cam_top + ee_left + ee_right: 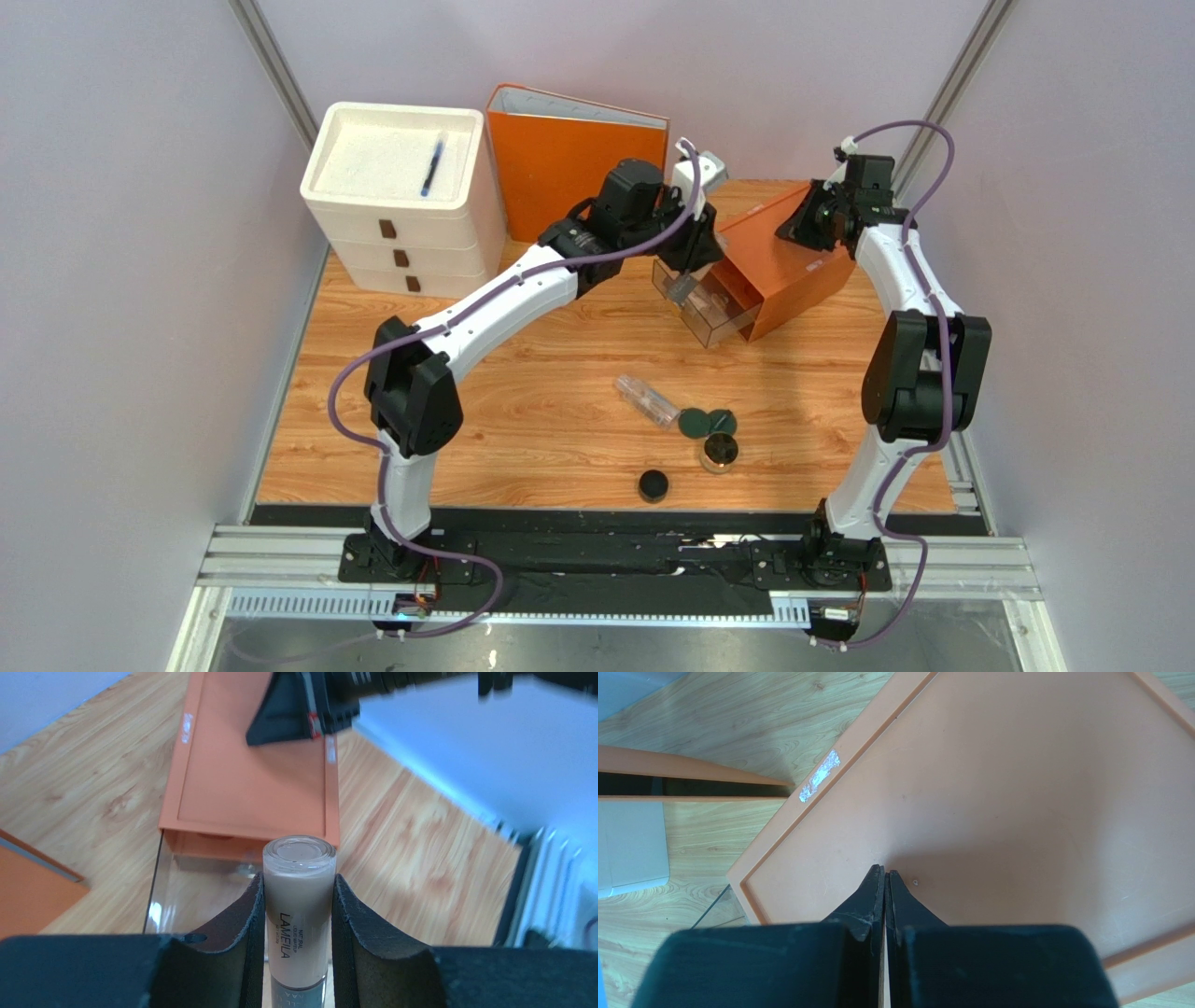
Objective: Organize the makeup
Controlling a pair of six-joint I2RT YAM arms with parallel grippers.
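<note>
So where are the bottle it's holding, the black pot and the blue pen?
foundation bottle (298,906): left wrist view, labelled body.
black pot (654,486): top external view, its lid.
blue pen (432,168): top external view, mid-barrel.

Light: bright, even, from above; I see soft shadows on the table (533,406).
Left wrist: smeared top right; foundation bottle (300,903) sharp.
Right wrist: sharp, evenly lit.

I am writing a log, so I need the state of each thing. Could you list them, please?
left end effector: shut on foundation bottle
right end effector: shut, empty, tips at orange box
clear drawer: pulled out
white unit drawers: closed
clear tube: lying flat
black pot: upright
</note>
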